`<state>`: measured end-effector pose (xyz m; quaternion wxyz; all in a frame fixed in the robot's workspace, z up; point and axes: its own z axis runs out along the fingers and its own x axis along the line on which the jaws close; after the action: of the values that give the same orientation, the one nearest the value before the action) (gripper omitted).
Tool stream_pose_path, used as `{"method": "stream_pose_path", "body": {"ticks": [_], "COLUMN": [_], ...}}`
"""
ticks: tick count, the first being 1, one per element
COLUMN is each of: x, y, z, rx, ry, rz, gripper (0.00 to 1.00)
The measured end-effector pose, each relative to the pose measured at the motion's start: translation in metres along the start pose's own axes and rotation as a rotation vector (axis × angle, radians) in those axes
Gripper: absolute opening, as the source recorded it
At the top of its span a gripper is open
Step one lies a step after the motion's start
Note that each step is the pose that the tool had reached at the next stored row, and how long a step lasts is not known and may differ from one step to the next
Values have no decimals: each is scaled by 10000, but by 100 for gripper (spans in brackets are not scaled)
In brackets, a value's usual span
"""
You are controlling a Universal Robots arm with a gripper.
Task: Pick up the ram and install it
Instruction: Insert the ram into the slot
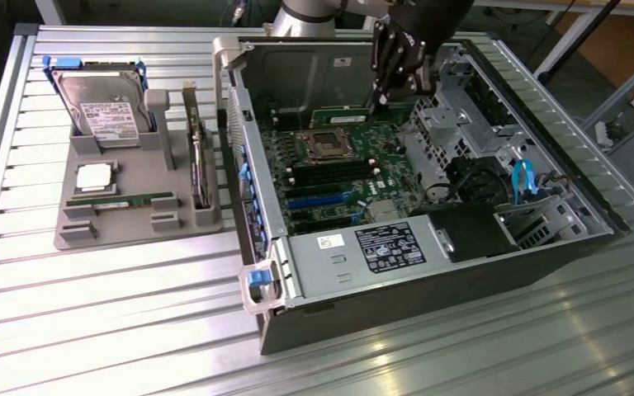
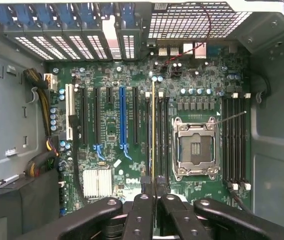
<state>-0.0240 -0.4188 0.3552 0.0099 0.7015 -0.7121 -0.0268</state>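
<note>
My gripper (image 2: 154, 194) is shut on the ram (image 2: 153, 130), a thin stick seen edge-on with its gold contact edge facing the motherboard (image 2: 106, 145). The stick hangs over the black memory slots (image 2: 161, 135) just beside the empty processor socket (image 2: 195, 147); I cannot tell if it touches a slot. In the exterior view the gripper (image 1: 381, 101) is lowered into the open computer case (image 1: 328, 289), above the far part of the board. Another green stick (image 1: 125, 200) stands on edge in holders on the grey parts tray (image 1: 80, 235).
The tray at the exterior view's left also carries a silver hard drive (image 1: 96, 103), a square processor chip (image 1: 95, 175) and an upright card (image 1: 196, 157). Inside the case are a power supply (image 1: 389, 247), a drive cage (image 1: 449, 107), cables (image 1: 521, 177) and a second bank of memory slots (image 2: 234, 145).
</note>
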Motion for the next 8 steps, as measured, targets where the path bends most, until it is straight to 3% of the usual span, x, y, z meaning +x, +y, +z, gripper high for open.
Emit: {"method": "stream_pose_path", "body": {"ticks": [8], "x": [7], "y": [-15], "z": [279], "rx": [0], "ry": [0], "rz": [0], "gripper": [11]}}
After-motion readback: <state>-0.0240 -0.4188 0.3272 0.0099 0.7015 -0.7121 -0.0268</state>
